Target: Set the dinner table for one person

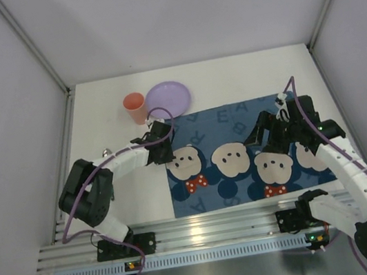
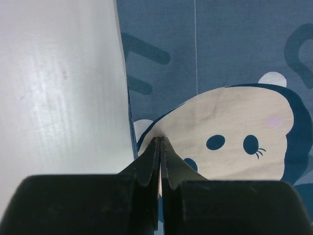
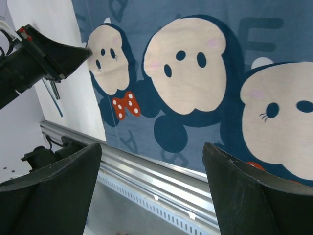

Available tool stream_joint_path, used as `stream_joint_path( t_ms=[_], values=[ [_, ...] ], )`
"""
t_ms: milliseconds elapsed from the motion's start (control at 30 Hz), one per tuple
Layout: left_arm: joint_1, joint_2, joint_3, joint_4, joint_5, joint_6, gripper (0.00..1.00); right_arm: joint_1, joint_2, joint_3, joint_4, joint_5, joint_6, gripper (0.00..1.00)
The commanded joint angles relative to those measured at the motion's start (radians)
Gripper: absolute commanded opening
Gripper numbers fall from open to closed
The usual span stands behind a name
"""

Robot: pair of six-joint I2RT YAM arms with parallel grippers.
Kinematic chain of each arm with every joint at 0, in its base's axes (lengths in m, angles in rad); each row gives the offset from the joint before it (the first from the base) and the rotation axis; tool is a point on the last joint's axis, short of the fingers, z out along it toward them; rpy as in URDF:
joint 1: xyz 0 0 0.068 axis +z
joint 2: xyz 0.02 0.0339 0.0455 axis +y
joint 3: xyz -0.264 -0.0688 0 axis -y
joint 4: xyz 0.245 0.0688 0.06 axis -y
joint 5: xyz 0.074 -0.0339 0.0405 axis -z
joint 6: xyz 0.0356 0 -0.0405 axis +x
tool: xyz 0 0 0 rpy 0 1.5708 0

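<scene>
Left gripper (image 2: 160, 141) closed at placemat (image 2: 220, 49) edge, right gripper (image 3: 151, 149) open above

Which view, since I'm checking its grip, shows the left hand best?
Left wrist: the left hand is close up, fingers shut at the edge of the blue placemat. Right wrist shows it side-on, farther off; top external shows it small, from above.

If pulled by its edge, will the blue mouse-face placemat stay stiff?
Probably floppy: the blue mouse-face placemat shows a stitched seam, like cloth. Lying thin and flat on the white tabletop, it would likely slide and wrinkle rather than move as one board.
</scene>
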Motion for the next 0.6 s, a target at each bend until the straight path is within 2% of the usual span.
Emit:
stream_joint_path(
  t_ms=[0,33,100,133,233,333,467,500,567],
  values=[
    [0.014,-0.066,-0.015,-0.077,-0.052,0.032,0.07,-0.016,-0.008,-0.006,0.020,-0.004,-0.013,0.85],
    [0.014,-0.082,-0.010,-0.075,-0.048,0.037,0.15,-0.016,-0.008,-0.010,0.020,-0.006,-0.013,0.85],
    [0.013,-0.111,-0.001,-0.086,-0.060,0.038,0.18,-0.016,-0.008,-0.013,0.023,-0.004,-0.013,0.84],
    [0.014,-0.131,0.016,-0.092,-0.068,0.038,0.25,-0.015,-0.008,-0.017,0.023,-0.007,-0.013,0.85],
    [0.013,-0.159,0.050,-0.129,-0.088,0.058,0.27,-0.017,-0.014,-0.018,0.023,-0.004,-0.015,0.85],
    [0.013,-0.166,0.064,-0.143,-0.097,0.078,0.35,-0.016,-0.021,-0.023,0.025,0.001,-0.016,0.85],
    [0.013,-0.101,0.065,-0.157,-0.118,0.066,0.49,-0.018,-0.019,-0.021,0.025,0.001,-0.018,0.85],
    [0.014,-0.085,0.067,-0.172,-0.130,0.060,0.56,-0.020,-0.017,-0.020,0.025,0.002,-0.018,0.85],
    [0.014,-0.050,0.067,-0.172,-0.141,0.057,0.59,-0.020,-0.017,-0.015,0.023,0.004,-0.018,0.84]
  ],
)
